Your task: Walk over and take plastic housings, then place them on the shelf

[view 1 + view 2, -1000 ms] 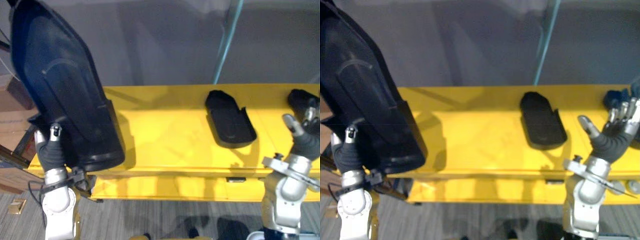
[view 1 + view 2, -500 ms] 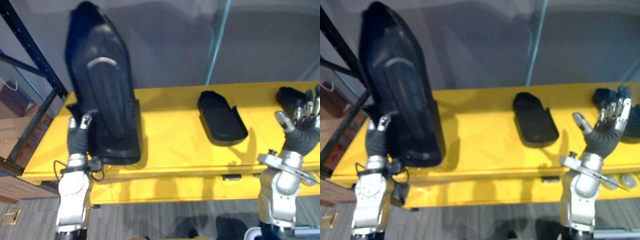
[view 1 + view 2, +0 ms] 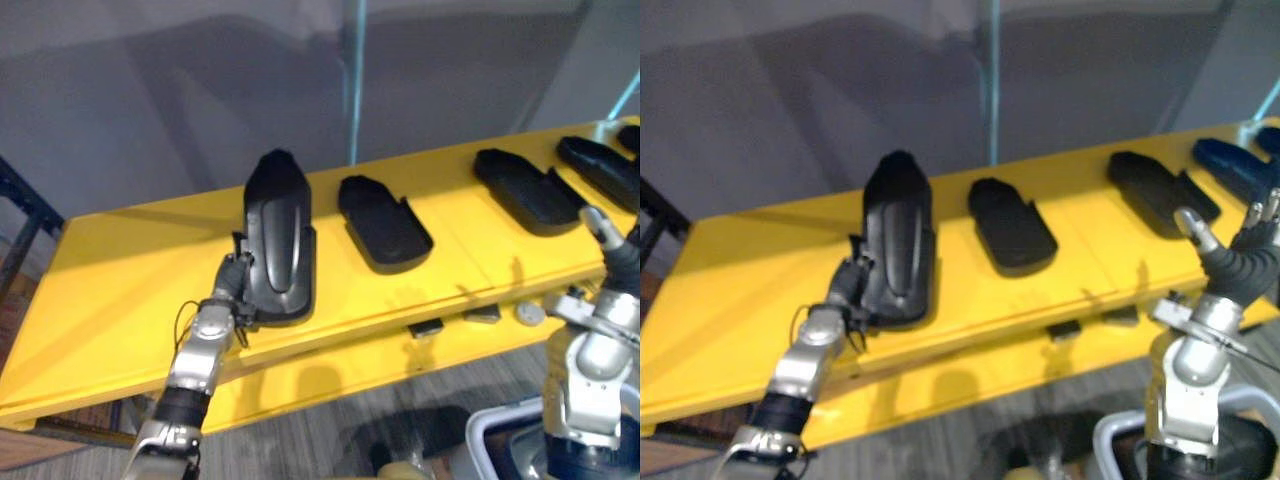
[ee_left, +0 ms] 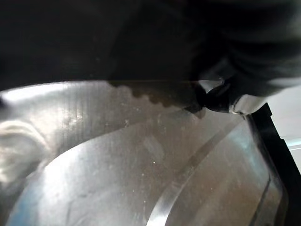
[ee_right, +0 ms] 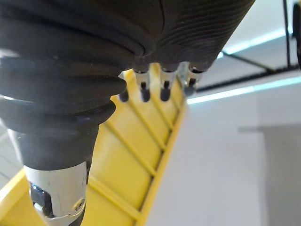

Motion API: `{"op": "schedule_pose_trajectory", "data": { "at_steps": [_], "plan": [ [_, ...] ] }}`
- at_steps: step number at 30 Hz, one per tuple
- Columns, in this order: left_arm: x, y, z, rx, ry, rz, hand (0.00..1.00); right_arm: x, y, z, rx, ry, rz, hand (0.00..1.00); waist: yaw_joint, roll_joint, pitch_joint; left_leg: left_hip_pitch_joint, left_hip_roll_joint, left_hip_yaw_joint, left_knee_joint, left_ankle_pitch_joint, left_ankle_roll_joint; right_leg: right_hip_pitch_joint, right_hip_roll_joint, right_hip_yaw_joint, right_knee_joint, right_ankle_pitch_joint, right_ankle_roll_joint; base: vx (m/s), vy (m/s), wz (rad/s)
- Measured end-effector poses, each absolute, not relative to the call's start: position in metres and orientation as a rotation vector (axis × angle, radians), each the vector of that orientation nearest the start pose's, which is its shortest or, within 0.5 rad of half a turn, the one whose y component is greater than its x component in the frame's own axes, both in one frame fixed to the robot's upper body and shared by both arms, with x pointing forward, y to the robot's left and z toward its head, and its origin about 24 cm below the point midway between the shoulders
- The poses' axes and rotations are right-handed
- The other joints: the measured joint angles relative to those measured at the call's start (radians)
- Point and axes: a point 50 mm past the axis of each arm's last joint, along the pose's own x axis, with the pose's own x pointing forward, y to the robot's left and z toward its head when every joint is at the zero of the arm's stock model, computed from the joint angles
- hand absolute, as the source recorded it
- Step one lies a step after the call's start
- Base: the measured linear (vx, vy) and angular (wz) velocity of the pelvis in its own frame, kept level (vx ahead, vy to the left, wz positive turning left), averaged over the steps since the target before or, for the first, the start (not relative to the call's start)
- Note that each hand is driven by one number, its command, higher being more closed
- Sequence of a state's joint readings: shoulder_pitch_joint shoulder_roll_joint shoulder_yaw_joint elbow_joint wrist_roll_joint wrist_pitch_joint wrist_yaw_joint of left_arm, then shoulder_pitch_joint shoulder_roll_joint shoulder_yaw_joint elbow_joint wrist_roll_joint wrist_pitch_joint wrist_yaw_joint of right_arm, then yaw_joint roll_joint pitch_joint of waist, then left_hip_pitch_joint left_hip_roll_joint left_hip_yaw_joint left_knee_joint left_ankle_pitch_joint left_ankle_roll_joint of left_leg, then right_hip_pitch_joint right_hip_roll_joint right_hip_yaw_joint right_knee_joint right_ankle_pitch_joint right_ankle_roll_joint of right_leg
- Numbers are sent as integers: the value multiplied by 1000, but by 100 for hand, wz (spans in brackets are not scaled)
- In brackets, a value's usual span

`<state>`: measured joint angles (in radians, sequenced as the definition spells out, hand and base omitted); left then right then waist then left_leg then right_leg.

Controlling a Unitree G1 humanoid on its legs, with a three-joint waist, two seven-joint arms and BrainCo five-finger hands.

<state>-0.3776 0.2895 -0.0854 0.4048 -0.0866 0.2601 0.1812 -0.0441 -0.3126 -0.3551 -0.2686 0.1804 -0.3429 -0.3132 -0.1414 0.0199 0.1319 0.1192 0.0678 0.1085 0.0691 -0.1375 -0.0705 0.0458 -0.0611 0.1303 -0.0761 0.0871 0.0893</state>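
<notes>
We see the black plastic housing held over the yellow shelf, its narrow end towards the wall and its broad end near the front edge. The left robot hand is against that broad end's left corner and grips the part. The right robot hand is raised off the shelf's right front edge, relaxed and holding nothing. Just right of the housing, apart from it, lies a second housing, then a third and a fourth further right. Behind stand a grey wall and a teal post; grey carpet lies below. Left of the housing the shelf is bare yellow out to a dark rack frame.
</notes>
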Motion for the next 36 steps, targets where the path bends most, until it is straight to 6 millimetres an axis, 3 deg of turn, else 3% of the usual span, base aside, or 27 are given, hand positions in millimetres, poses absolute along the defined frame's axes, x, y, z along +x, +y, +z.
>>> {"op": "schedule_pose_trajectory", "data": {
  "at_steps": [4, 10, 18, 22, 35, 36],
  "plan": [
    [335, 216, 48, 394, 328, 227, 100, 216, -275, 175, -122, -742, -523, 0, -23, -14, 1, 1, 8, 17, -5, 1, -3, -10, 9, 16, 0, 7, -5, -8, -17, -13],
    [342, 236, 55, 414, 394, 357, 100, 218, -274, 173, -127, -710, -507, 0, -34, -18, 3, 2, 8, 24, -8, 1, -4, -15, 11, 24, 0, 9, -6, 0, -2, -3],
    [334, 273, 52, 587, 510, 502, 100, 220, -274, 169, -130, -692, -507, 0, -42, -21, 5, 5, 7, 38, -7, 1, -4, -18, 11, 38, 0, 14, -5, -8, 1, -4],
    [330, 286, 53, 656, 570, 486, 100, 221, -275, 170, -131, -691, -506, 0, -40, -25, 7, 5, 7, 37, -7, 2, -5, -18, 11, 38, -1, 15, -5, 0, 0, 0],
    [334, 292, 60, 705, 658, 413, 100, 225, -270, 171, -136, -688, -475, 0, -43, -35, 13, 3, 7, 11, -8, 7, -8, -10, 8, 18, -1, 15, -5, -3, -4, 3],
    [335, 292, 60, 704, 659, 415, 0, 225, -270, 171, -135, -685, -476, 0, -43, -37, 14, 3, 7, 10, -8, 8, -9, -10, 8, 16, -1, 15, -5, -15, -11, 7]
  ]
}}
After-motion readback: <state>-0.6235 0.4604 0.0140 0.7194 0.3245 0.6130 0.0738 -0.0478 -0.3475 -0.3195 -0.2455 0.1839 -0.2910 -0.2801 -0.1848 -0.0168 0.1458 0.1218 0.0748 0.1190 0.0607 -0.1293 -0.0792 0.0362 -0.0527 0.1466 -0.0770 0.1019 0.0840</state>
